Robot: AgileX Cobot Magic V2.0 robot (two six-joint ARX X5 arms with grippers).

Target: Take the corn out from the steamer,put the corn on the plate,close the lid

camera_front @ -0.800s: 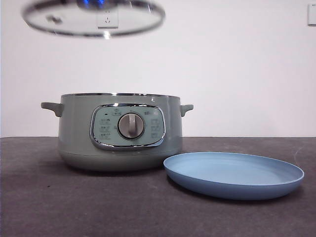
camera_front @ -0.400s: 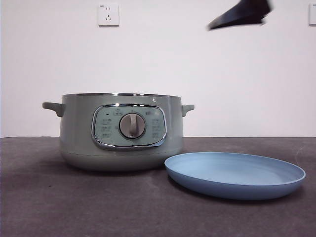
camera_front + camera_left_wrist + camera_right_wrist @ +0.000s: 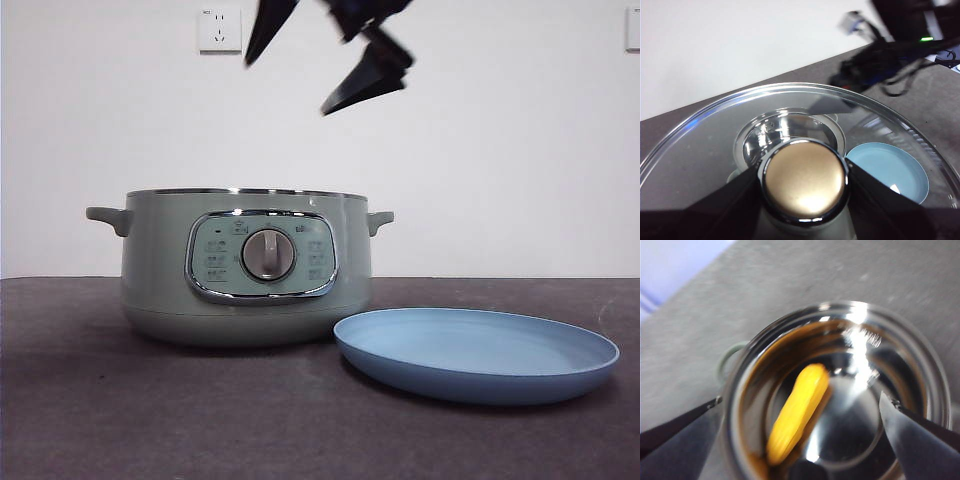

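left fingers (image 3: pixel 802 200) clamp lid (image 3: pixel 710 150) knob | right fingers (image 3: pixel 800 420) spread above steamer (image 3: pixel 835 390) | corn (image 3: pixel 797 412) blurred

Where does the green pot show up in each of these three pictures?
Front view: the steamer stands left of centre on the table, open, beside the plate.
Left wrist view: seen only through the glass lid, as a shiny round blur behind the knob.
Right wrist view: its open bowl fills the middle, the corn lying inside.
Shared landmark: the plate, in front and left wrist views.
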